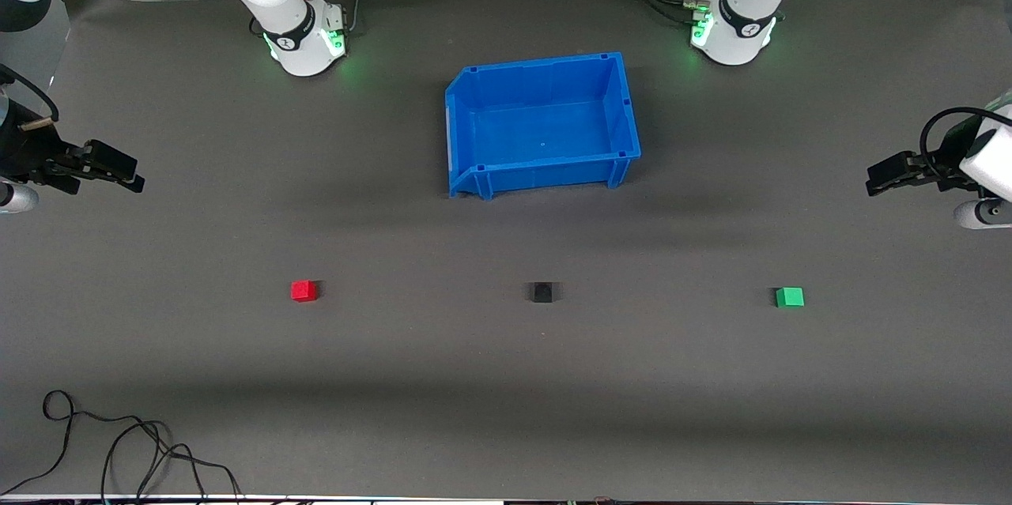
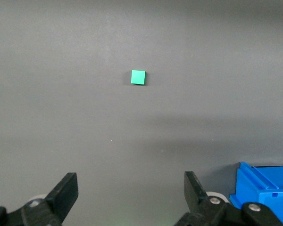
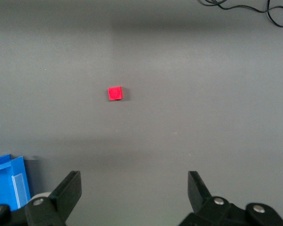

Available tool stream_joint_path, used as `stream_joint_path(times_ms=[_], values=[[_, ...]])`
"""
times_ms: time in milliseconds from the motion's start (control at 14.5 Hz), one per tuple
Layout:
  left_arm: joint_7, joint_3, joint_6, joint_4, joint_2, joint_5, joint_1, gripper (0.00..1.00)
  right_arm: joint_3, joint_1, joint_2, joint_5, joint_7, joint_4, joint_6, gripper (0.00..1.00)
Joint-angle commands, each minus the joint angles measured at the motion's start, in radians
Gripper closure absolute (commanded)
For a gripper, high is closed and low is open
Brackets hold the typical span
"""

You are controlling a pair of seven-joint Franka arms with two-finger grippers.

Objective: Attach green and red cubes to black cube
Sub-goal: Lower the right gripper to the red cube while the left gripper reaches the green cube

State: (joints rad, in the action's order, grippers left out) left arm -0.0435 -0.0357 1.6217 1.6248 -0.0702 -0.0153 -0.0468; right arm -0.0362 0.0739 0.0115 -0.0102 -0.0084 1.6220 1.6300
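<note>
The black cube (image 1: 541, 292) sits on the grey table, nearer to the front camera than the blue bin. The red cube (image 1: 303, 291) lies beside it toward the right arm's end and shows in the right wrist view (image 3: 115, 93). The green cube (image 1: 789, 297) lies toward the left arm's end and shows in the left wrist view (image 2: 138, 77). My left gripper (image 1: 874, 178) hangs open and empty above the table at its own end, in its wrist view (image 2: 130, 190). My right gripper (image 1: 130, 173) hangs open and empty at the other end, in its wrist view (image 3: 134, 188).
A blue bin (image 1: 624, 111) stands empty in the middle between the arm bases; its corner shows in both wrist views (image 2: 264, 188) (image 3: 9, 183). A loose black cable (image 1: 118, 442) lies at the table's front corner toward the right arm's end.
</note>
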Motion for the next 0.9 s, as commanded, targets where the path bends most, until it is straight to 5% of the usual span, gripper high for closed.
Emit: stream_joint_path(times_ms=[0,484,830], values=[[-0.03,0.007,-0.02,-0.022,-0.043,0.008,-0.008,0.0,-0.001,-0.003,0.022,-0.024,0.185,-0.031,-0.01,0.0],[-0.188,0.013,0.091,0.038,-0.154,0.009,-0.096,0.0,-0.005,-0.037,0.077,-0.025,0.968,-0.092,-0.012,0.0],[-0.546,0.013,0.279,0.122,-0.242,0.02,-0.104,0.0,0.007,-0.029,0.133,-0.171,1.258,-0.094,-0.012,0.0]])
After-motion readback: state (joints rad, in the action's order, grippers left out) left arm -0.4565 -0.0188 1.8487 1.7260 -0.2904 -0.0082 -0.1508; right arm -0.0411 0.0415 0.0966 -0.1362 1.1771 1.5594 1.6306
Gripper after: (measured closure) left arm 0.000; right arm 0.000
